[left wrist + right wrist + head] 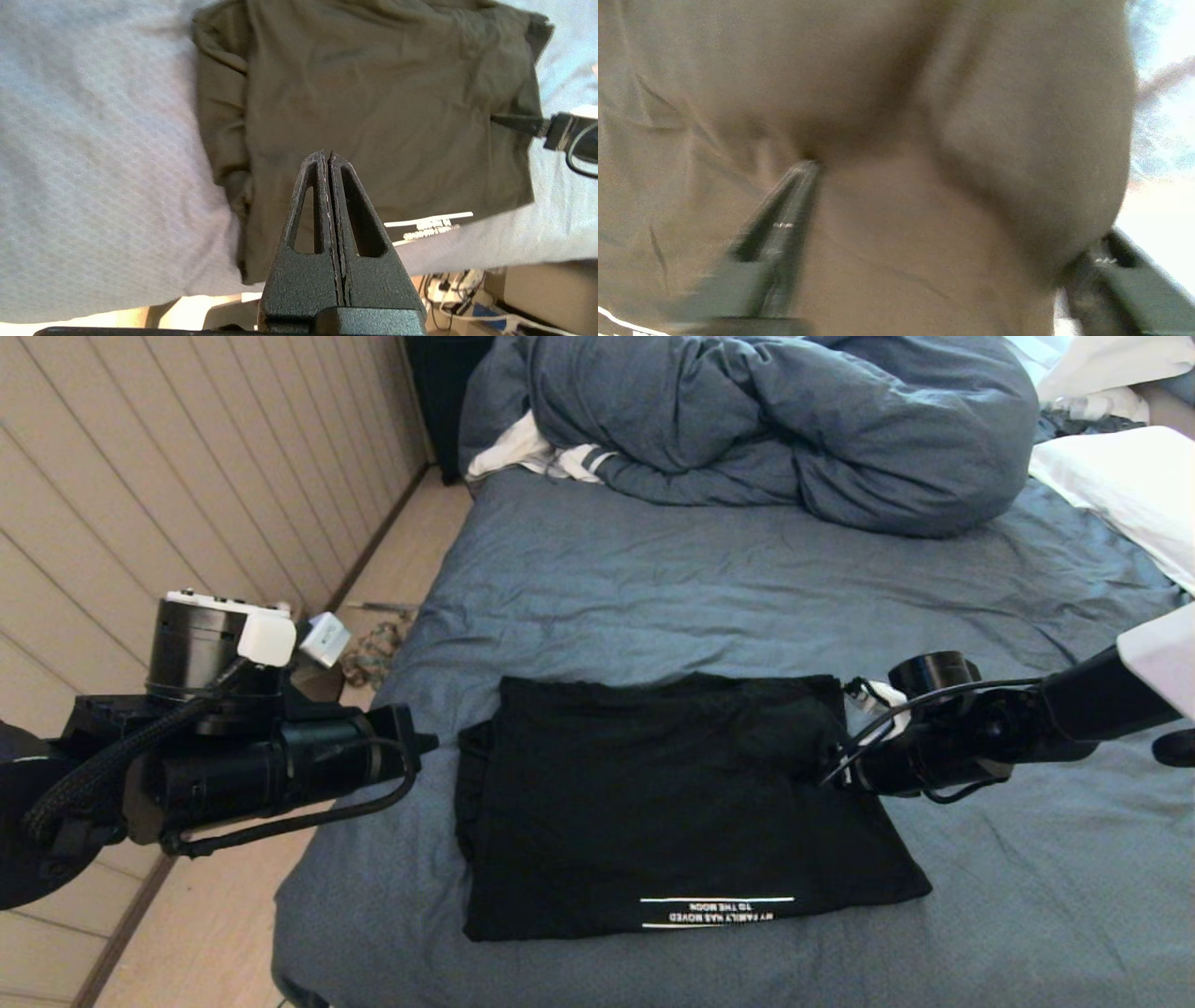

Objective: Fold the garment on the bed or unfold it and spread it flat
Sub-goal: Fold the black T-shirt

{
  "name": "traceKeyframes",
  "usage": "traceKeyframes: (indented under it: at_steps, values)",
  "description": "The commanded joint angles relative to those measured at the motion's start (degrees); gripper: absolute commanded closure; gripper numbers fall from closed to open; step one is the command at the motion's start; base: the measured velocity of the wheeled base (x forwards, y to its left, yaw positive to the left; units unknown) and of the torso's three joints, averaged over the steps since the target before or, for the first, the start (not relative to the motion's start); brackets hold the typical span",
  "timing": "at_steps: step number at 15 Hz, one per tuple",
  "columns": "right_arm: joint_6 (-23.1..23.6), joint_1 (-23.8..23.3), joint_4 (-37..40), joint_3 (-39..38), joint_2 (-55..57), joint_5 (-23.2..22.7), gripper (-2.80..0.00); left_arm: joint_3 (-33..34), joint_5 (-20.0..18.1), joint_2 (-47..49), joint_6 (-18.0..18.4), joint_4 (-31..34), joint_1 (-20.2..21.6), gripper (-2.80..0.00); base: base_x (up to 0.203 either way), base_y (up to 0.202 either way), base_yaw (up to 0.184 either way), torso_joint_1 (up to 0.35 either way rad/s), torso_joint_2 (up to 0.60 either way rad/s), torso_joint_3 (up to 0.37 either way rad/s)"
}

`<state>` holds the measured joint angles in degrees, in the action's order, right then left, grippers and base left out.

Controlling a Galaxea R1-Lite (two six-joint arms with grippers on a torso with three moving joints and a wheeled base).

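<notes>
The black garment lies folded into a rough rectangle on the slate-blue bed, white lettering at its near edge. My right gripper is at the shirt's right edge. In the right wrist view it is open wide with a bulge of the garment between its fingers; the far finger is partly hidden by fabric. My left gripper hovers just left of the shirt. In the left wrist view it is shut on nothing above the garment.
A bunched blue-grey duvet fills the far end of the bed, with a white striped cloth beside it and a white pillow at far right. The wall and floor run along the bed's left edge.
</notes>
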<state>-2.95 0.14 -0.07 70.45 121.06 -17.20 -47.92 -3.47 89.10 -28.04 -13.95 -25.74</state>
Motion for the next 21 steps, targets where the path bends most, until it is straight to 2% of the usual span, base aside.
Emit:
traceKeyframes:
  at_steps: [1,3,8,16,21]
  values:
    - [-0.12,0.31,0.06,0.81,1.36,-0.13,0.00,0.30,-0.53,0.51,-0.04,-0.73,1.73,0.00,0.000,0.000,0.000,0.000,0.00,0.000]
    - [-1.18,0.22,0.07,1.18,1.73,-0.11,0.00,0.19,-2.91,0.98,-0.22,-3.51,2.99,0.00,0.000,0.000,0.000,0.000,0.00,0.000]
    - [-1.08,-0.40,0.10,1.00,-0.15,-0.12,0.00,0.37,-3.04,2.05,-0.26,-4.95,3.24,0.00,0.000,0.000,0.000,0.000,0.00,0.000]
    - [-0.27,-7.72,0.42,0.07,-4.49,-0.33,0.00,0.64,-3.25,1.14,-0.22,-4.39,3.29,0.00,0.000,0.000,0.000,0.000,0.00,0.000]
    - [1.92,-13.91,0.51,-0.62,-4.60,-2.96,0.00,0.56,-3.37,0.39,-0.09,-2.50,3.24,0.00,0.000,0.000,0.000,0.000,0.00,0.000]
